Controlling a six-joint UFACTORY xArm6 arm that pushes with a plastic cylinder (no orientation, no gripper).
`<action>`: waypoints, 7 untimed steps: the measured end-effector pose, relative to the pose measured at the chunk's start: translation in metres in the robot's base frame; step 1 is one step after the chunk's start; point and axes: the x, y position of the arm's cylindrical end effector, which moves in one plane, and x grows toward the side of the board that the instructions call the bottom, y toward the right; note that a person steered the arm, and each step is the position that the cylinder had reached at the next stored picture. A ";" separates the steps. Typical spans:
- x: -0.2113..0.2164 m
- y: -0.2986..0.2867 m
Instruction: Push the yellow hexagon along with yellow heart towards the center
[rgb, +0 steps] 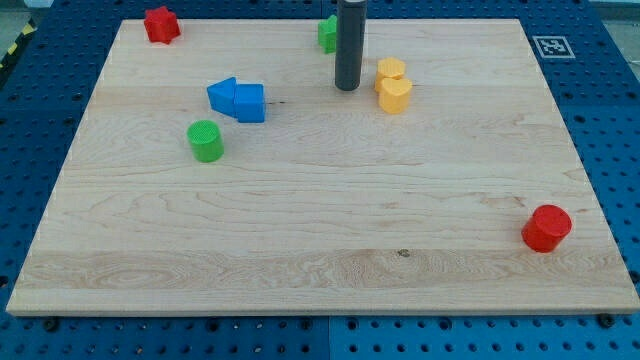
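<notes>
Your arm has no jaws to open or close, only a dark rod, and my tip (347, 88) sits on the wooden board (320, 240) near the view's top, just left of the yellow hexagon (390, 69) and the yellow heart (394, 94), which touch each other. Behind the rod a green block (327, 33) is partly hidden, shape unclear. Farther left you see two touching blue blocks (238, 99), a green cylinder (205, 140), a red star (161, 24); a red cylinder (546, 227) sits at lower right

The rod (348, 45) hides most of a green block (326, 33); its shape is unclear.
</notes>
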 end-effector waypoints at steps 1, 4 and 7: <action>-0.011 -0.007; -0.045 0.029; -0.015 0.047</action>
